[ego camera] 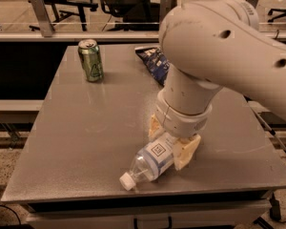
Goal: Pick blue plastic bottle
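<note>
Gray table (pixel 86 142), front edge | blue plastic bottle (pixel 150 159) lies on its side, cap (pixel 127 181) toward that edge | gripper (pixel 169 144) is closing around its label end | your risk: slick round body slipping out as you lift.

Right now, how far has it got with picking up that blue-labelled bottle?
Done: the approach. The gripper sits low over the labelled middle of the blue plastic bottle. In hand: taking hold, though a firm grasp isn't evident. Left: the lift, since the bottle lies on its side on the table, cap toward the near edge.
</note>
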### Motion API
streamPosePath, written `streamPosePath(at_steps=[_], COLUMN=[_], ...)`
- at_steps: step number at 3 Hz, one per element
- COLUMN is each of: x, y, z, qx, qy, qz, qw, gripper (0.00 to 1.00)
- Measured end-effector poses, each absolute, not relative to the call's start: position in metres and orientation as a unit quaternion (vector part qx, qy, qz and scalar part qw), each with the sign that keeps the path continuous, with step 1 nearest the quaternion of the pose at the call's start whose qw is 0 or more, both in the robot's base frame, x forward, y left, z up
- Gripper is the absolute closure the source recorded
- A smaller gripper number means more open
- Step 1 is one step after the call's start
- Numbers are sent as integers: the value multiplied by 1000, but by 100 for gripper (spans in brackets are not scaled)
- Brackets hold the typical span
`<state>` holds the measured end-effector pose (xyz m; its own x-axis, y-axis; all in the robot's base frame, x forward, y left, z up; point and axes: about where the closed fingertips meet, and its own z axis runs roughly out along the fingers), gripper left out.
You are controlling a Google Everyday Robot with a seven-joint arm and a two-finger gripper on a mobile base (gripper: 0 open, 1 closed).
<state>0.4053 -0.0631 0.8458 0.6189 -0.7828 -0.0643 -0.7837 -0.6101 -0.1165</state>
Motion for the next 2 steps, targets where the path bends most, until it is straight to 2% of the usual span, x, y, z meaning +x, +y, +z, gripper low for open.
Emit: streamPosePath(at_steps=[2], x=[415], y=[-66], z=[864], qx=[-891], qy=[447], qz=[-2], qw=[73], gripper=[88])
